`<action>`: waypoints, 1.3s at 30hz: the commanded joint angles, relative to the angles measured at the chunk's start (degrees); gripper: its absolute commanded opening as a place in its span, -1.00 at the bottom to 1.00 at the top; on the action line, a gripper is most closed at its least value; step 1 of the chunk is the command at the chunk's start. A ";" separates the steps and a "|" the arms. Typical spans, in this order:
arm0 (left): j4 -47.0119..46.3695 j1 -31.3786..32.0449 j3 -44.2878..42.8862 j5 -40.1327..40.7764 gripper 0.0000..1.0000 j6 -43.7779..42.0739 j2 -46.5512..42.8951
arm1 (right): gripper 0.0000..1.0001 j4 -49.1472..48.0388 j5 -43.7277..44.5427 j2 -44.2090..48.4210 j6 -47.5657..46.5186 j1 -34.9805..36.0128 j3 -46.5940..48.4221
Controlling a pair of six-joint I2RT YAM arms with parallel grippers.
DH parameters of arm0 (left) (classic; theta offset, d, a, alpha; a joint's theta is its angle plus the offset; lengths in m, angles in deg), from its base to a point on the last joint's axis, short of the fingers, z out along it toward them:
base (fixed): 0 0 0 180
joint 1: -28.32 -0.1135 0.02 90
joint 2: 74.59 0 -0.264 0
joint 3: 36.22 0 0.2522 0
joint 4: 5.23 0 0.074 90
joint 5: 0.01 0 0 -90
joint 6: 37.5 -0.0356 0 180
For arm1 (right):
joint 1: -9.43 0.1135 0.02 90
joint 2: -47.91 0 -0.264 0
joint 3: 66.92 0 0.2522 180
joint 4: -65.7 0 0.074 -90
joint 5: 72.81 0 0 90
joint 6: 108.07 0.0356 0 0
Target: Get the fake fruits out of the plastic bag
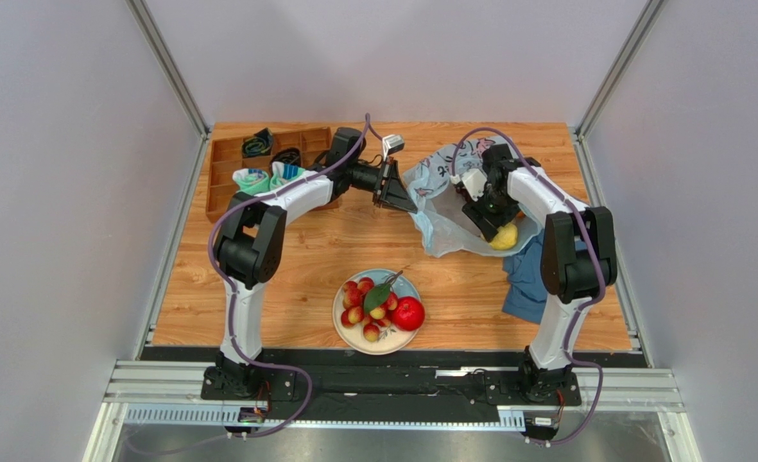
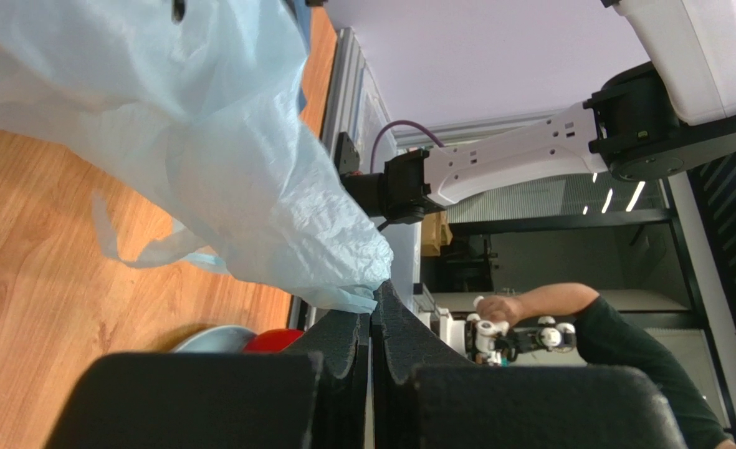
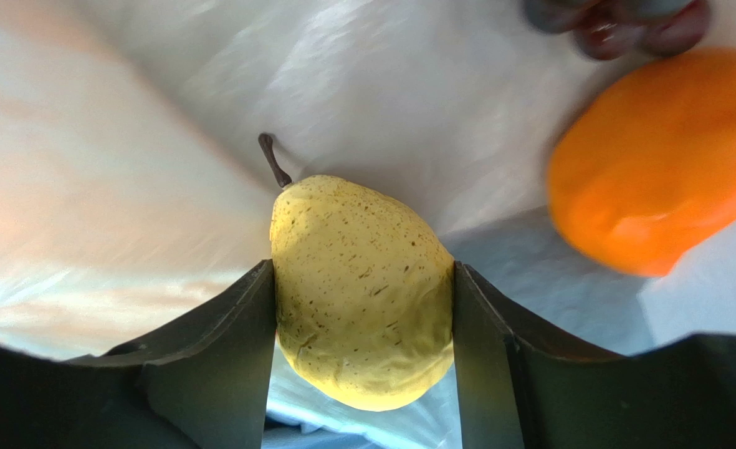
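Note:
The plastic bag (image 1: 437, 188) lies crumpled at the back right of the table. My left gripper (image 1: 404, 200) is shut on its edge, and the left wrist view shows the pale-blue film (image 2: 240, 168) pinched at the fingertips of that gripper (image 2: 373, 301). My right gripper (image 1: 495, 227) reaches into the bag. Its jaws (image 3: 363, 271) press both sides of a yellow pear (image 3: 362, 281), also seen from above (image 1: 505, 237). An orange (image 3: 662, 159) and dark grapes (image 3: 615, 19) lie in the bag beside it. A red apple (image 1: 409, 314) and a cluster of small red-yellow fruits (image 1: 363, 303) sit on the plate (image 1: 340, 325).
A wooden tray (image 1: 226, 154) holding rolled socks (image 1: 252, 180) stands at the back left. A dark-blue cloth (image 1: 527, 284) lies at the right, under the bag's near edge. The plate sits near the front middle.

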 commanded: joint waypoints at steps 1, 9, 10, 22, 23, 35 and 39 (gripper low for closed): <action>-3.44 0.42 -4.11 -1.18 -1.00 1.55 -1.99 | -0.41 6.21 -9.12 11.19 1.33 0.89 4.00; -6.87 0.33 -5.60 -1.26 -1.00 5.94 -0.14 | -0.39 7.28 -28.12 31.06 3.26 13.09 -3.62; -7.05 0.33 -5.60 -1.35 -1.00 6.12 0.03 | -0.39 7.10 -28.30 31.42 3.70 15.11 -4.86; -2.22 -0.02 -4.90 -1.62 -1.00 1.38 -3.13 | -0.42 -8.10 -24.26 16.85 25.23 21.90 -4.97; -1.95 -0.02 -4.81 -1.70 -1.00 0.85 -3.57 | -0.42 -8.10 -24.43 14.14 25.93 22.42 -3.13; -1.42 -1.78 -3.58 -1.53 -1.00 0.32 -5.59 | -0.36 -7.22 -29.45 4.97 30.60 30.78 -1.70; -2.03 -2.57 -3.93 -1.18 -1.00 1.11 -5.51 | -0.37 -7.58 -28.92 4.62 31.83 31.30 -3.37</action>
